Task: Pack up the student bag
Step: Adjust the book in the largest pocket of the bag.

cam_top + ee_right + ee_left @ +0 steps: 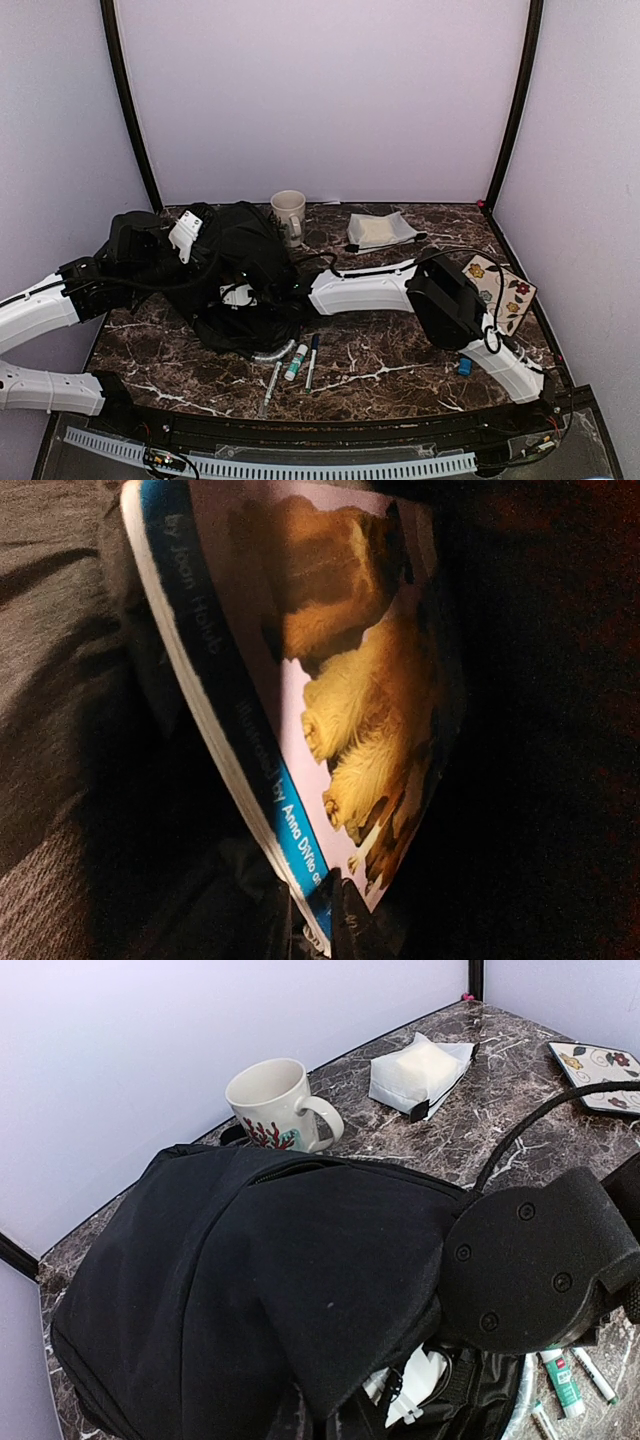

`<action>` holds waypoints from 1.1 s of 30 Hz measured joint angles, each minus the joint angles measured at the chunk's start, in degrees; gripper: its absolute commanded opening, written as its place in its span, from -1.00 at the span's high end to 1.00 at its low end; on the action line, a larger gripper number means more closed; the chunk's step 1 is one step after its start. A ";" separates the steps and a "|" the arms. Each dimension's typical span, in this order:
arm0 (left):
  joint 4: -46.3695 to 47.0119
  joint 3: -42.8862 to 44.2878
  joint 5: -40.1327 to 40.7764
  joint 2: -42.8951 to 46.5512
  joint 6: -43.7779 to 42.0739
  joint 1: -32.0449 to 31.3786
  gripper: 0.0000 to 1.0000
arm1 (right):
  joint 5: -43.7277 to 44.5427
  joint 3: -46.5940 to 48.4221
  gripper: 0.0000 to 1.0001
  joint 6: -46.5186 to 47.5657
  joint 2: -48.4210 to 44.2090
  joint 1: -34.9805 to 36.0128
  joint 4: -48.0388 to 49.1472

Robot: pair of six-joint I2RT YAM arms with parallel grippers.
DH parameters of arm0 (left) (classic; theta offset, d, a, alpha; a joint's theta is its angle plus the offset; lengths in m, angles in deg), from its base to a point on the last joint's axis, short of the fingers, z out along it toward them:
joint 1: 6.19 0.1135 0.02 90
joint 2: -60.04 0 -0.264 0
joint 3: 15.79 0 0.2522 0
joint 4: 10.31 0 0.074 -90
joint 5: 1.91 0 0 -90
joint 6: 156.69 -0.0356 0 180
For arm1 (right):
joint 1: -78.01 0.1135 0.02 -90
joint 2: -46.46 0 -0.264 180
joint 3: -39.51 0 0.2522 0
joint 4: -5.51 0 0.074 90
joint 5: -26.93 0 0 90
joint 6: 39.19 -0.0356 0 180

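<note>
Right wrist view: my right hand (322, 935) was narrow, pinching the book (330, 680) by its lower corner inside the student bag (240, 280), which lay left of centre on the bench (400, 370). Left hand (195, 240) was closed, fingertips hidden by bag fabric. Spine read "by Joan Holub", "Anna DiVito"; title cut off.

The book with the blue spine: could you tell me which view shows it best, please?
The right wrist view: the book fills it, blue spine and furry-animal cover plain. The top external view shows only the student bag with the right arm reaching in; the left wrist view, only the bag's outside.
</note>
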 measured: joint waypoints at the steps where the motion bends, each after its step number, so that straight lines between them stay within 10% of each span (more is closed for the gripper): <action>1: 0.00 0.00 0.00 0.00 -0.02 0.00 1.00 | 0.20 0.46 0.70 0.13 0.39 0.00 0.24; 18: -0.04 0.00 -0.04 0.00 -0.37 0.00 1.00 | -1.55 -12.61 0.28 -0.22 -10.75 2.19 -2.93; 33: 0.81 -0.81 3.17 0.00 -0.87 -0.24 1.00 | -19.69 -24.76 0.28 -11.30 -35.32 4.09 -28.20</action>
